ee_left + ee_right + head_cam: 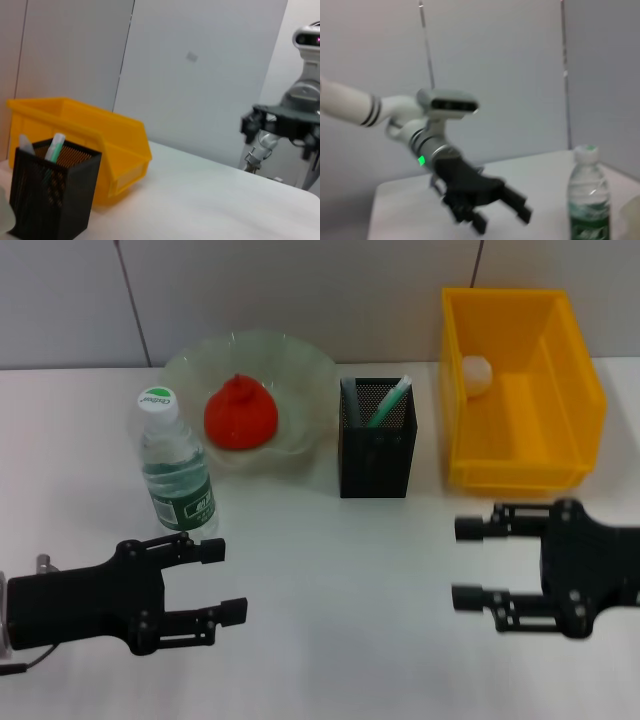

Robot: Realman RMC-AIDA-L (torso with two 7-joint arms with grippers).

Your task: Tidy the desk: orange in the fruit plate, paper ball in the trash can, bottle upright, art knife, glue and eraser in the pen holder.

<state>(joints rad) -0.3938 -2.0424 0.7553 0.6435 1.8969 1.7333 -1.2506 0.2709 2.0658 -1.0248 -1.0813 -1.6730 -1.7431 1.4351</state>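
The orange (240, 412) lies in the fruit plate (300, 365). The bottle (176, 468) stands upright in front of the plate's left side, and shows again as the bottle (587, 200) in the right wrist view. The paper ball (476, 375) rests inside the trash can (560, 390). The pen holder (377, 445) holds a green-and-white stick (390, 403) and a grey one; I cannot tell which is the art knife or the glue. The eraser is out of view. My left gripper (232, 580) hovers open just below the bottle. My right gripper (457, 563) is open in front of the trash can.
The pen holder (50, 192) and trash can (100, 140) stand side by side at the back, against a grey wall. White tabletop stretches between the two grippers. The left gripper (502, 221) shows to the left of the bottle in the right wrist view.
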